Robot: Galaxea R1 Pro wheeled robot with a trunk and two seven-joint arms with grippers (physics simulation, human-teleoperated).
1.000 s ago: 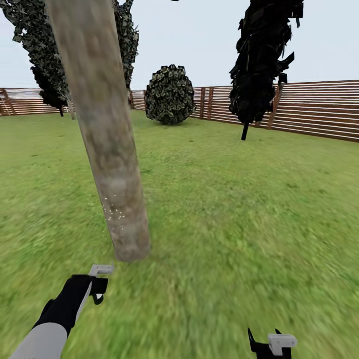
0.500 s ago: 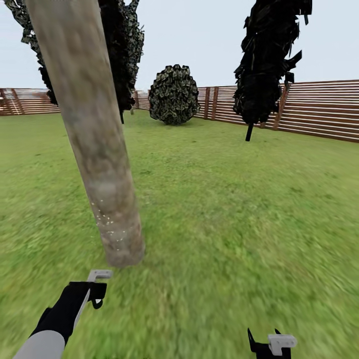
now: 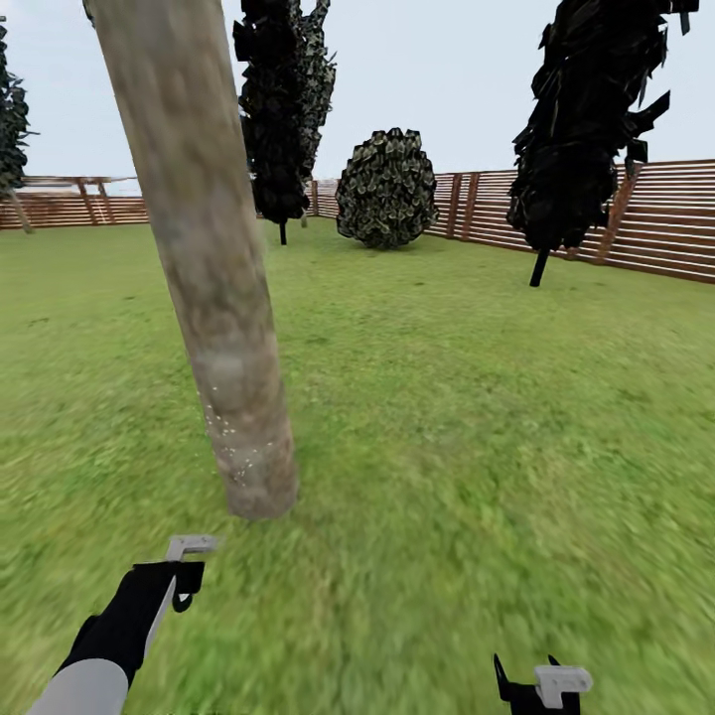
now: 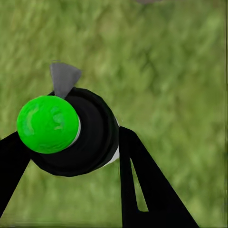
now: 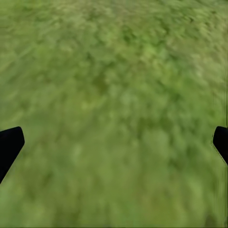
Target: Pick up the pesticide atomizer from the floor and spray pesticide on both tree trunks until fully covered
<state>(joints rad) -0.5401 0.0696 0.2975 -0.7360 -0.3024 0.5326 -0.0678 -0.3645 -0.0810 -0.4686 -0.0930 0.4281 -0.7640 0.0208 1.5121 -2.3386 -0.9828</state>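
Your left gripper (image 4: 71,156), lower left in the head view, is clamped on the pesticide atomizer (image 4: 71,130), green-capped and black. Just beyond it, left of centre, rises the tree trunk (image 3: 214,298), white pesticide (image 3: 233,437) specks dotting its base. Your right gripper (image 5: 114,142) hangs spread over grass (image 3: 477,417).

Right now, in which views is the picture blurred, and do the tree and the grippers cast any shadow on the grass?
Head view: the grass smears into streaks toward the lower edge, the fence stays sharp, and no shadow lies at the tree trunk base. Left wrist view: the green cap is crisp, the lawn behind it soft. Right wrist view: the grass is blurred throughout; the light is flat, without glare.
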